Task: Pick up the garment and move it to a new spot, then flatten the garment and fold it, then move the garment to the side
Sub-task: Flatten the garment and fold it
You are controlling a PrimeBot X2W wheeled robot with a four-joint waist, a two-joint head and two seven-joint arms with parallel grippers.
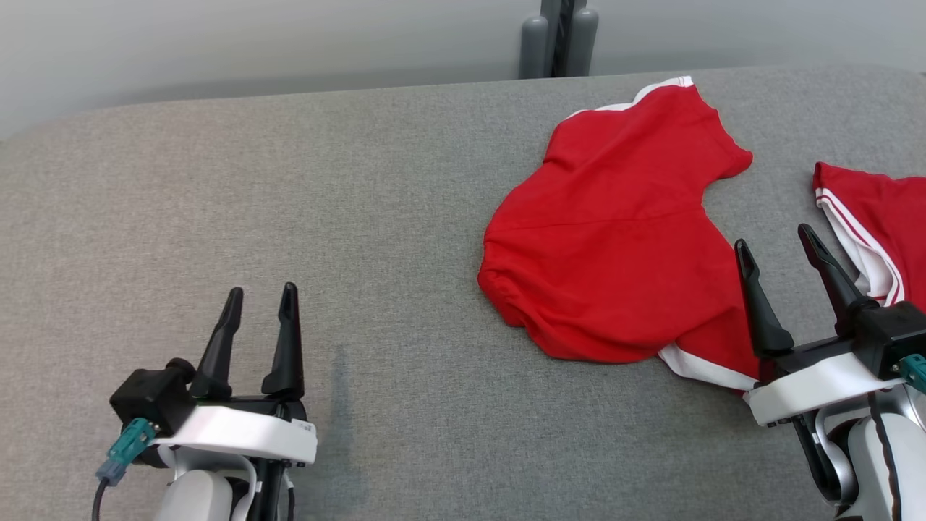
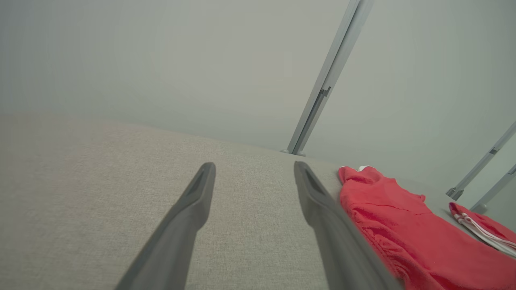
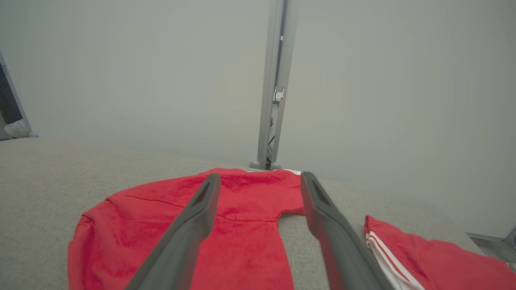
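**A:** Where is the garment (image 1: 615, 239) lying?

**B:** It is lying rumpled on the grey counter (image 1: 289, 181), right of centre in the head view; its white-trimmed end is reaching toward the top of the frame, near a grey post (image 1: 557, 36).

**A:** How are the left jaws standing?

**B:** They are standing wide open at the lower left, gripping nothing; their dark fingers (image 1: 288, 340) are pointing up the frame over bare counter, well apart from the garment.

**A:** And the right jaws?

**B:** Those are gaping too, at the lower right, gripping nothing; one finger is overlapping the garment's lower right hem, and I cannot tell whether it is touching; in the right wrist view the garment (image 3: 250, 201) is spreading beneath and between the fingers.

**A:** Is anything else lying there?

**B:** A second red garment (image 1: 875, 217) with white stripes is lying at the right edge, near the first but apart from it.
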